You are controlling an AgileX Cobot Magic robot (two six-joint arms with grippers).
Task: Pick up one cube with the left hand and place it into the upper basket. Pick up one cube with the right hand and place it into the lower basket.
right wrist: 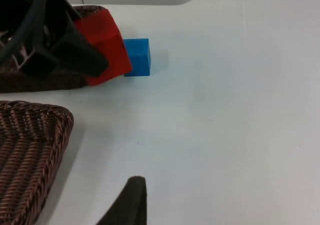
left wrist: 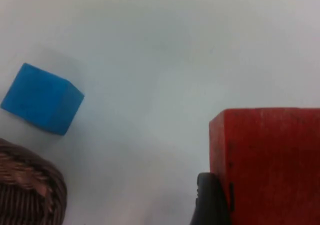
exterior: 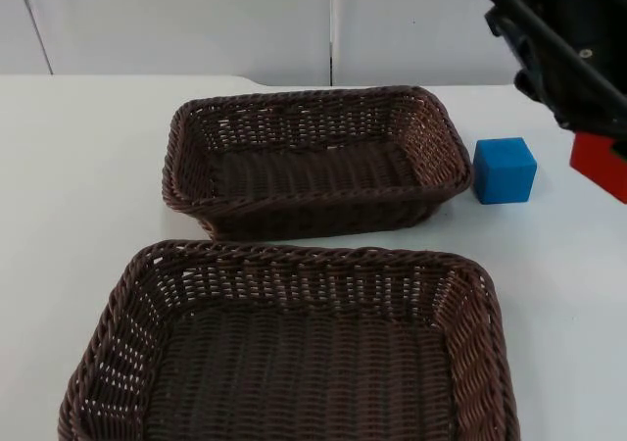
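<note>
Top view: both baskets empty, nothing placed yet. Left pincer (right wrist: 92, 67) clenched on red cube (exterior: 600, 164), blue cube (exterior: 505, 170) on tabletop. Right pincer (right wrist: 127, 205) waiting, holding nothing.

I log four task items.

Upper basket (exterior: 315, 157): dark brown woven wicker, rectangular, upright, on the far part of the table, nothing inside.

Lower basket (exterior: 294, 348): same weave and colour, larger in my top view, upright, on the near part of the table, just in front of the upper one, nothing inside.

Blue cube (exterior: 505, 170): solid blue, resting flat on the table just right of the upper basket's right end, apart from its rim.

Red cube (exterior: 600, 164): solid red, held off the table by the arm at the right edge of my top view, right of the blue cube and apart from it.
</note>
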